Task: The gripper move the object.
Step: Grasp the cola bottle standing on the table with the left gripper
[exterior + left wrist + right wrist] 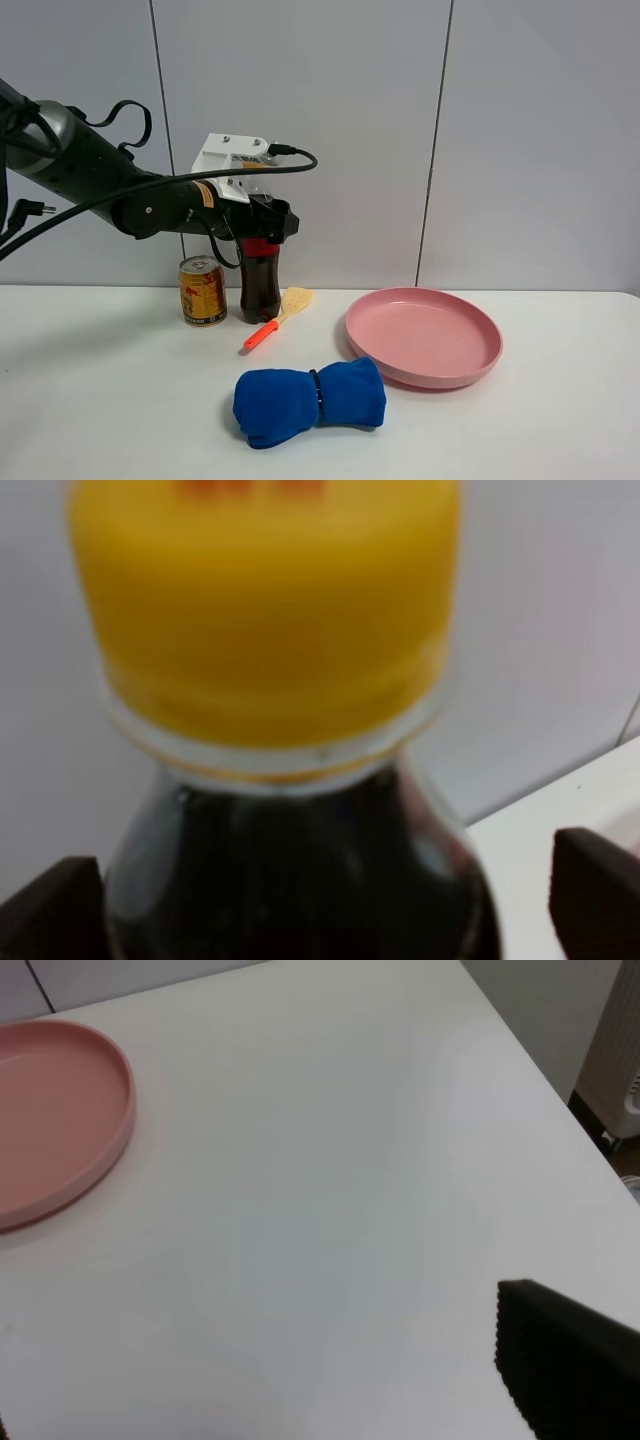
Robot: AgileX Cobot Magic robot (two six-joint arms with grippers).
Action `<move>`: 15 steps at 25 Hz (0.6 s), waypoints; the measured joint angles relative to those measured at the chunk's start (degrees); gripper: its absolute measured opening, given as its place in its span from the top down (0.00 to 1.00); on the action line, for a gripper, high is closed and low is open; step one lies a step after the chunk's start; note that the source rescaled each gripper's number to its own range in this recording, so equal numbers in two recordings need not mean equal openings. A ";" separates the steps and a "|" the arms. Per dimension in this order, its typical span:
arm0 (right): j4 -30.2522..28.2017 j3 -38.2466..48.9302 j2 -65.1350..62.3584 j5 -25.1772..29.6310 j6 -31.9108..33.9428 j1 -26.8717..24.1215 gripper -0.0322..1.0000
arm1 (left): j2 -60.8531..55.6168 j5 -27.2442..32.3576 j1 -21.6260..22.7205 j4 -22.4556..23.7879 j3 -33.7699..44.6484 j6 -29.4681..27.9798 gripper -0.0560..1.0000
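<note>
Now the left gripper [264, 224] straddles the cola bottle [260, 290] below its yellow cap [265, 600], fingers [595, 895] spread — gold can [202, 291] at its 9 o'clock; right gripper [562, 1362]: cannot tell.

I see gold can [203, 291] on white counter [100, 400], yellow spatula [278, 318] near it, pink plate [424, 335] well right, rolled blue cloth [310, 402] nearest camera.

The white table [90, 400] has five things on it. At the back stands a gold can [202, 291], and just beside it a dark bottle [260, 287] — both upright. A little yellow spatula [281, 315] with an orange handle lies by the bottle. A pink plate [430, 377] sits on the right, and a rolled blue cloth [308, 402] lies in front — near the plate.
</note>
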 joint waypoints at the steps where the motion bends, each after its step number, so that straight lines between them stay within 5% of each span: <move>1: 0.00 0.00 0.00 0.00 0.00 0.00 0.00 | 0.54 0.05 0.00 0.00 -0.48 0.00 0.04; 12: 0.00 0.00 0.00 0.00 0.00 0.00 0.00 | 2.65 0.09 -0.10 -0.04 -2.69 1.73 0.06; 15: 0.00 0.00 0.00 0.00 0.00 0.00 0.00 | 2.65 0.09 -0.10 -0.04 -2.69 1.93 0.31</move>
